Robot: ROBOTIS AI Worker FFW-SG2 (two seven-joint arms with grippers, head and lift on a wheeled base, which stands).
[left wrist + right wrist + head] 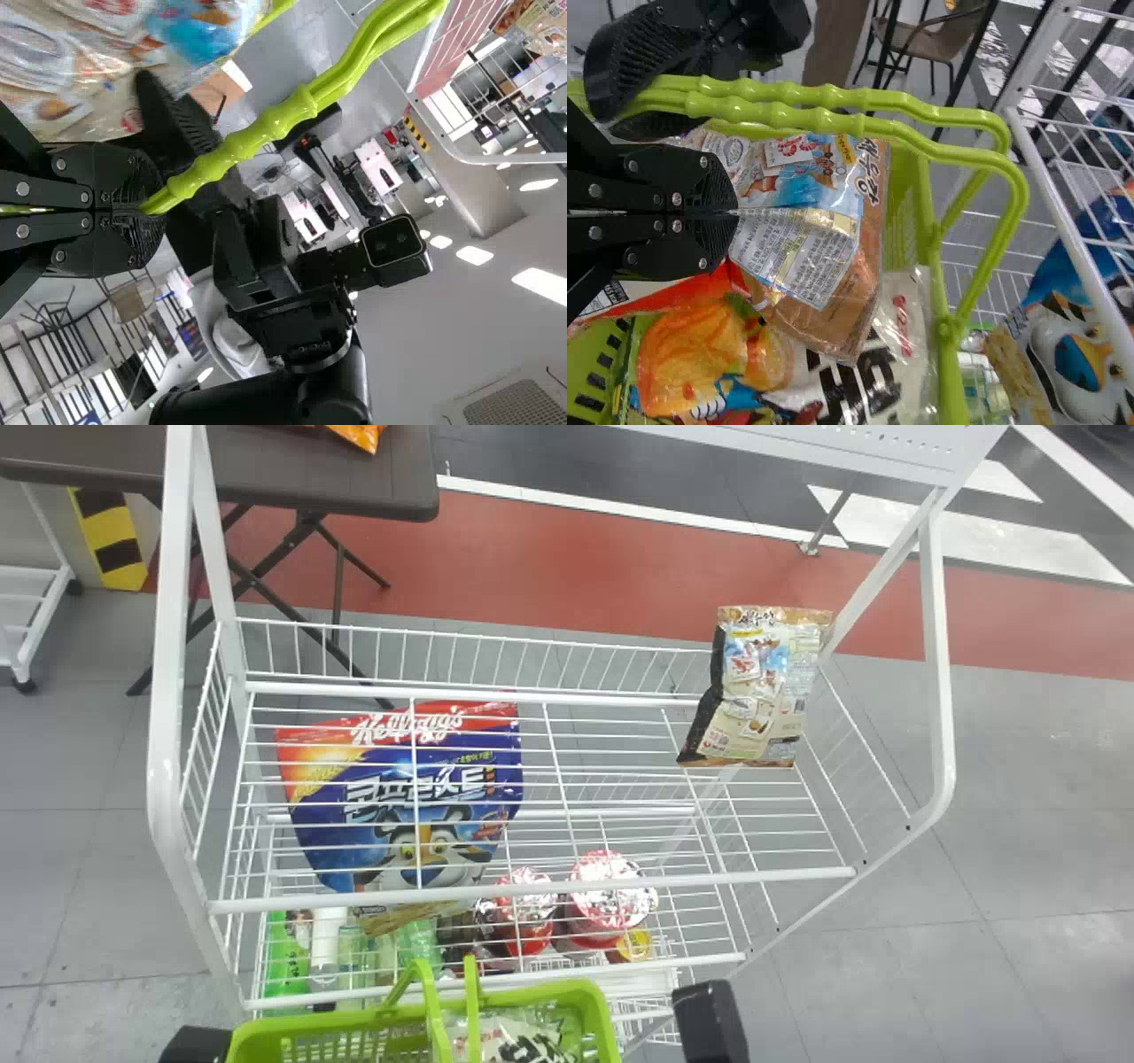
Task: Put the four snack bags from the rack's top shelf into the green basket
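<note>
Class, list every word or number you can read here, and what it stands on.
"Kellogg's": blue-and-red bag
"콘푸로스트": same bag
Too small or blurred to read: other print on the dark-and-beige bag and cups.
Not surely legible: print on bags in the green basket.

The arm (266, 398) is black, with a rounded casing and silver screws (22, 189).
</note>
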